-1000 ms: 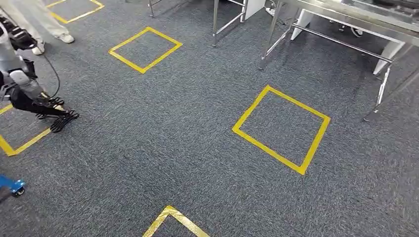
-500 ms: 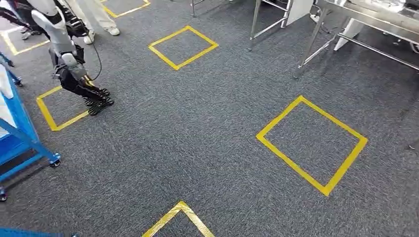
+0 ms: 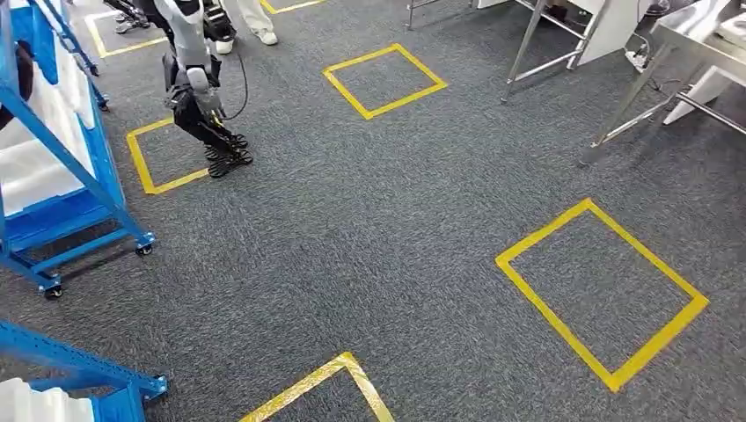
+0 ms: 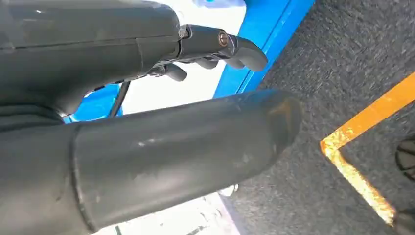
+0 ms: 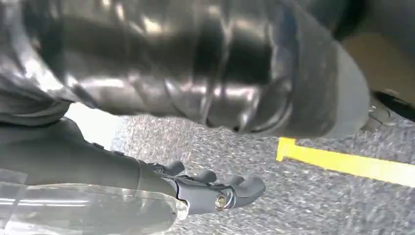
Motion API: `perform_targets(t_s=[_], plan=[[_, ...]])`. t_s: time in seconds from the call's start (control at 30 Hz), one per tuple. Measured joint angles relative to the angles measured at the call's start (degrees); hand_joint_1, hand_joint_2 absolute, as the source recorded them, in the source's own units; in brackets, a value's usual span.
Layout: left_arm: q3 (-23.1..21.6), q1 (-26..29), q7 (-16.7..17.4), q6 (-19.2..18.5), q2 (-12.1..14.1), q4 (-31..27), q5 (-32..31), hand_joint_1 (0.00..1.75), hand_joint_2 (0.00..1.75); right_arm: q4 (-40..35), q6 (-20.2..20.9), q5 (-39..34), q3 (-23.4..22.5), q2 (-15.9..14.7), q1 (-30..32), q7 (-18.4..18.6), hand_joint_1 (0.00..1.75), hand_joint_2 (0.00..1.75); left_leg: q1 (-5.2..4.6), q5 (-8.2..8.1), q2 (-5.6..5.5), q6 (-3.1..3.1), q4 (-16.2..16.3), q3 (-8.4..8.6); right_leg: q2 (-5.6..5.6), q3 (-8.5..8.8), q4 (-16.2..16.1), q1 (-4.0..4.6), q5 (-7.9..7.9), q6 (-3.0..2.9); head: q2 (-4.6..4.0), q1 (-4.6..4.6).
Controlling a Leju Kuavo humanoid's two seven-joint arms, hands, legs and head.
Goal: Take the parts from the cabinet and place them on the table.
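Cabinet frames of blue painted metal on small castors stand on speckled grey carpet marked with yellow tape squares. Left hand and right hand hang empty, their dark fingers loosely spread.

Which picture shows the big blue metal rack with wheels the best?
The head view shows the blue metal rack on wheels best: its slanted frame, white trays and small wheels on the grey carpet. The left wrist view shows a blue edge with white beside it, behind the left hand. The right wrist view gives no clear blue frame.
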Motion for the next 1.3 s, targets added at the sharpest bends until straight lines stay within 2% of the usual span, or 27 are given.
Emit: perform_targets(t_s=[0.07,0.1,0.17,0.2,0.23,0.33,0.37,0.43,0.47,0.53,0.57,0.6,0.67,0.7,0.73,0.87,0.9,0.93,0.97,1.03,1.07,1.13,1.17,1.2,1.23,1.27,1.3], plan=[[0.0,0.1,0.0,0.02,0.02,0.0,0.02,0.0,0.0,0.02,0.07,0.0,0.0,0.0,0.27,0.0,0.0,0.0,-0.02,0.01,-1.55,0.0,0.03,0.07,0.08,-1.88,3.1,-0.07,0.5,0.01,0.0,0.0],[0.0,0.15,0.0,0.07,0.0,0.0,0.02,0.0,0.0,0.02,0.07,0.02,0.0,0.02,0.3,0.0,0.0,0.0,-0.02,-0.01,-2.37,-0.03,0.08,0.15,0.12,-1.0,0.51,-0.11,2.8,-0.07,0.0,0.0],[0.0,0.1,0.0,0.07,-0.02,0.0,0.07,0.0,0.0,0.02,0.02,0.02,0.0,0.0,0.24,0.0,0.0,0.0,-0.01,-0.16,-4.04,-0.28,0.33,0.35,1.35,3.66,-10.1,-0.27,8.89,-0.42,-0.02,0.0],[0.0,0.1,0.0,0.07,-0.09,0.0,0.07,0.0,0.0,0.02,0.02,0.02,0.0,-0.02,0.29,0.0,0.0,0.0,0.12,-0.24,-4.58,-0.49,0.43,0.2,4.34,5.34,-14.46,-0.46,10.15,-0.7,0.0,0.0],[0.0,-0.04,-0.04,0.07,-0.15,0.0,0.09,0.0,0.0,0.02,0.02,0.02,0.0,-0.02,0.32,0.02,0.0,0.0,-0.29,-0.45,-5.16,-0.94,0.97,-0.12,4.81,5.52,-15.09,-0.4,9.85,-0.73,0.0,-0.02],[0.0,0.21,-0.06,0.09,-0.13,0.0,0.09,0.0,0.0,0.02,0.02,0.02,0.0,0.0,-0.11,0.02,0.0,0.0,0.14,-0.06,-6.69,-2.17,0.51,-0.44,3.01,5.54,-14.89,0.16,9.91,-1.46,0.0,-0.02],[0.0,0.31,-0.07,0.09,-0.04,0.02,0.09,0.0,0.0,0.02,0.02,0.02,0.0,0.0,-0.11,0.09,0.0,0.0,0.1,-0.07,-7.41,-2.62,0.48,-0.67,2.26,5.79,-15.41,-0.17,10.17,-1.97,0.0,0.0],[0.0,0.28,-0.07,0.11,-0.02,0.0,0.11,0.0,0.0,0.02,0.02,0.02,0.0,0.0,-0.12,0.02,0.0,0.0,0.01,-2.49,-1.47,-2.71,4.06,-2.07,0.8,5.97,-15.91,-0.11,10.38,-3.05,0.0,-0.02],[0.0,0.06,-0.04,0.09,-0.02,0.0,0.11,0.0,0.0,0.02,0.02,0.02,0.0,0.0,-0.05,0.02,0.0,0.0,0.03,-5.0,0.02,-2.97,8.42,-4.24,-0.03,5.93,-15.91,0.04,10.31,-3.23,0.0,-0.02],[0.0,-0.1,-0.09,0.09,-0.07,0.0,0.15,0.0,0.0,0.02,0.02,0.02,0.0,0.0,0.13,0.09,0.0,0.0,0.12,-8.85,0.6,-3.33,17.59,-8.66,-1.75,5.89,-15.87,0.36,10.16,-3.44,0.0,-0.02],[0.0,0.02,-0.07,0.09,-0.07,0.0,0.22,0.0,0.0,0.02,0.02,0.02,0.0,0.0,0.17,0.2,0.0,0.0,0.15,-8.86,0.65,-3.36,19.21,-9.41,-2.53,5.89,-15.85,0.47,10.11,-3.47,0.0,-0.02],[0.0,0.16,-0.07,0.09,-0.07,0.0,0.28,0.0,0.0,0.02,0.02,0.02,0.0,0.02,0.18,0.26,0.0,0.0,0.15,-7.61,0.69,-3.31,18.02,-8.76,-3.23,5.92,-15.84,0.55,10.07,-3.43,0.0,-0.02],[0.0,0.22,-0.07,0.09,-0.07,0.0,0.41,0.0,0.0,0.02,0.02,0.02,0.02,0.06,0.09,0.39,0.0,0.0,0.06,-2.87,1.52,-2.89,8.7,-3.66,-4.65,6.13,-15.77,0.67,9.84,-3.29,0.0,-0.02],[0.0,0.18,-0.07,0.09,-0.02,0.02,0.44,0.0,0.0,0.02,0.02,0.02,0.02,0.13,0.08,0.42,0.0,0.0,-0.12,-1.02,3.3,-2.51,3.74,-0.76,-5.19,6.33,-15.75,0.73,9.7,-3.15,0.0,-0.02],[0.0,0.01,-0.07,0.09,0.02,0.0,0.55,0.0,0.0,0.02,0.0,0.02,0.02,0.15,0.09,0.44,0.0,0.0,-0.68,-1.58,5.85,-1.86,1.07,0.53,-5.81,6.57,-15.69,1.13,9.47,-2.83,0.0,-0.02],[0.0,0.15,-0.09,0.11,0.11,0.02,0.63,0.0,0.0,0.0,0.0,0.02,0.04,0.37,-0.32,0.48,0.0,0.0,-0.88,-0.98,3.17,-0.97,0.56,0.15,-7.92,7.21,-16.02,0.98,9.35,-1.67,0.0,-0.02],[0.0,0.25,-0.09,0.18,0.09,0.02,0.66,0.0,0.0,-0.02,0.02,0.02,0.04,0.37,-0.36,0.48,0.0,0.0,-0.05,-0.31,2.51,-0.49,-0.22,0.93,-6.57,7.17,-15.5,0.79,8.78,-1.09,0.0,-0.02],[0.0,0.13,-0.07,0.17,0.09,0.02,0.72,0.0,0.0,-0.02,0.02,0.02,0.04,0.37,-0.3,0.46,0.0,0.0,-0.17,-0.12,1.93,-0.26,-0.49,0.95,-2.81,6.46,-13.79,0.55,7.43,-0.79,0.0,-0.02],[0.0,-0.05,-0.07,0.17,0.09,0.0,0.79,0.0,0.0,-0.02,0.02,0.02,0.04,0.39,-0.23,0.48,0.0,0.0,-0.21,0.11,1.41,0.15,-0.45,0.73,-0.87,4.59,-10.07,0.38,5.03,-0.7,0.0,0.0],[0.0,-0.15,-0.07,0.2,0.09,0.02,0.83,0.0,0.0,0.0,0.02,0.02,0.04,0.39,0.09,0.48,0.0,0.0,-0.32,0.21,-0.07,0.28,-0.38,0.39,0.03,0.04,-0.98,0.29,1.12,-0.5,-0.02,0.0],[0.0,-0.13,-0.07,0.2,0.09,0.0,0.92,0.0,0.0,0.02,0.13,0.02,0.04,0.39,0.22,0.5,0.0,0.0,-0.32,0.22,-0.92,0.28,-0.3,0.31,0.06,-1.47,1.67,0.22,0.89,-0.36,0.0,0.0],[0.0,0.01,0.0,0.2,0.07,0.0,1.01,0.0,0.0,0.04,0.13,0.02,0.04,0.39,0.39,0.5,0.0,0.0,-0.31,0.17,-2.62,0.21,-0.08,0.35,0.13,-0.6,-1.14,-0.1,4.32,-0.3,-0.02,0.0],[0.0,0.01,0.0,0.2,0.02,0.0,1.05,0.0,0.0,0.04,0.09,0.02,0.04,0.39,0.36,0.5,0.0,0.0,-0.28,0.07,-3.57,0.05,0.15,0.4,0.49,1.54,-6.08,-0.26,7.44,-0.38,0.0,0.0],[0.0,-0.03,0.0,0.2,0.02,0.0,1.07,0.0,0.0,0.02,0.04,0.02,0.04,0.39,0.32,0.5,0.0,0.0,-0.21,-0.07,-4.37,-0.18,0.42,0.39,1.84,3.89,-11.36,-0.46,10.18,-0.5,0.0,0.0],[0.0,-0.02,0.0,0.18,-0.02,0.0,1.12,0.0,0.0,0.04,0.04,0.02,0.04,0.37,0.4,0.5,0.0,0.0,-0.08,-0.2,-4.82,-0.42,0.68,0.13,4.97,5.01,-14.17,-0.71,10.34,-0.64,0.0,0.0],[0.0,-0.21,0.0,0.2,0.0,0.0,1.14,0.0,0.0,0.04,0.06,0.02,0.04,0.37,0.43,0.53,0.0,0.0,-0.44,-0.4,-5.48,-0.96,1.39,-0.38,5.85,4.98,-14.77,-0.58,10.19,-0.6,0.0,-0.04],[0.0,-0.17,0.0,0.2,0.0,0.0,1.14,0.0,0.0,0.04,0.04,0.02,0.04,0.37,0.27,0.55,0.0,0.0,-0.2,-0.2,-5.96,-1.39,1.2,-0.68,4.81,4.85,-14.5,-0.48,10.21,-0.67,0.0,0.0]])
